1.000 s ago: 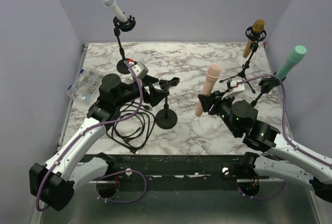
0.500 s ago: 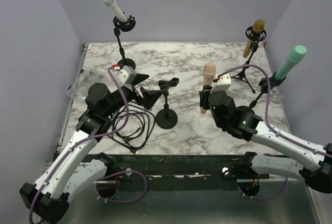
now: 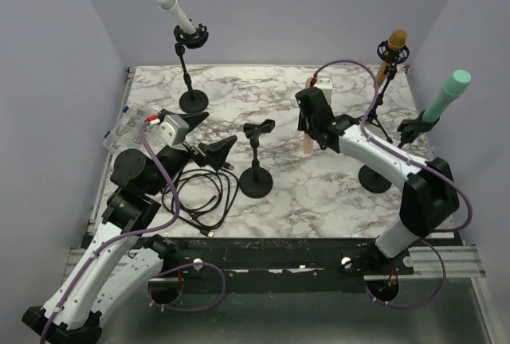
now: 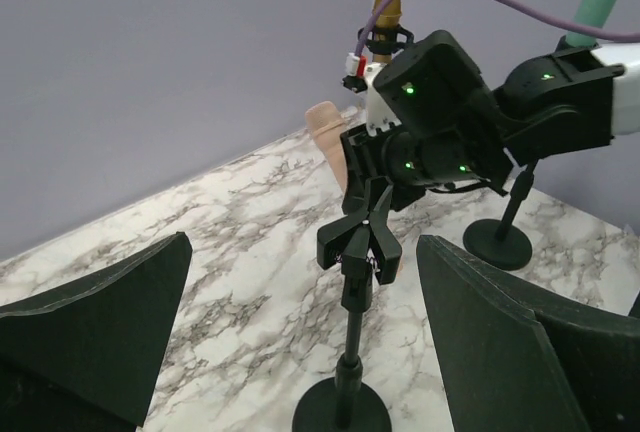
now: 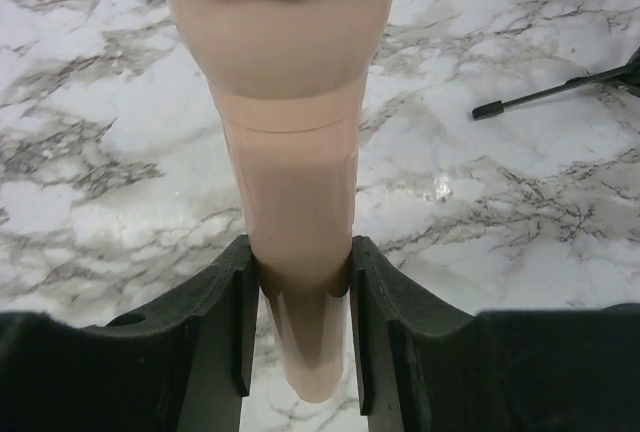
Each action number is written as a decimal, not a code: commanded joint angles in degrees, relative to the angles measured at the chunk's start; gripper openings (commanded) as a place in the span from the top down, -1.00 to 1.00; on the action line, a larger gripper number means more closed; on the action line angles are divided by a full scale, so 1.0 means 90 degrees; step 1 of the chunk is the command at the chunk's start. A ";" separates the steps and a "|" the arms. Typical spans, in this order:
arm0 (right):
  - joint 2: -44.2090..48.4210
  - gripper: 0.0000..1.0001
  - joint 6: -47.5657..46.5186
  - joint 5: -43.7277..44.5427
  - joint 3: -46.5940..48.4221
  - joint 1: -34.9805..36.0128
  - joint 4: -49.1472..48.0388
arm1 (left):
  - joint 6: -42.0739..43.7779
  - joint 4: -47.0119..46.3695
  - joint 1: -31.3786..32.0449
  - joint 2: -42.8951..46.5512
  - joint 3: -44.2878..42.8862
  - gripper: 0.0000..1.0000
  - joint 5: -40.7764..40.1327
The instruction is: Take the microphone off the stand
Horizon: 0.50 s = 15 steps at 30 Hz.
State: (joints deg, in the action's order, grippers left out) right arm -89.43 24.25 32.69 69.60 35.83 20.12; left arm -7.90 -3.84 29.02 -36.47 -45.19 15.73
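A peach microphone [image 5: 300, 152] is clamped between my right gripper's [image 5: 300, 312] fingers, held upright above the marble table. In the top view the right gripper [image 3: 309, 125] holds the microphone [image 3: 306, 140] right of and behind the empty black stand [image 3: 256, 165], apart from it. The stand's clip [image 4: 365, 242] is empty in the left wrist view, with the microphone [image 4: 325, 130] behind it. My left gripper [image 3: 209, 135] is open and empty, left of the stand; its fingers [image 4: 95, 337] frame the stand without touching it.
A white microphone [image 3: 175, 11] stands on a stand at the back left. A gold microphone [image 3: 390, 53] on a tripod and a green microphone [image 3: 446, 95] on a stand are at the right. A black cable coil [image 3: 199, 193] and a plastic box [image 3: 131, 125] lie at the left.
My right gripper has carried the peach microphone from the front right toward the back middle. My left gripper has drawn back to the left, away from the stand.
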 commanded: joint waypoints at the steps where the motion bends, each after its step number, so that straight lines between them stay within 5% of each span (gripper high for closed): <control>1: -0.0955 0.99 0.0065 -0.0574 0.0957 -0.0566 0.0366 | 0.0110 0.0034 0.0077 0.0083 -0.0002 -0.97 -0.0291; 9: -0.2823 0.99 -0.0172 -0.0458 0.2620 -0.0713 0.0676 | 0.0318 0.0190 0.0096 0.0130 0.0062 -0.97 -0.1129; 15: -0.4669 0.98 -0.0442 -0.0515 0.4871 -0.0935 0.1370 | 0.0331 0.0264 0.0096 0.0239 -0.0004 -0.96 -0.1119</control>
State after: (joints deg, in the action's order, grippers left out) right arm -123.61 22.46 28.45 102.85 28.82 27.49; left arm -5.72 -2.31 29.58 -35.51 -45.17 7.60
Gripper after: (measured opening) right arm 0.419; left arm 0.982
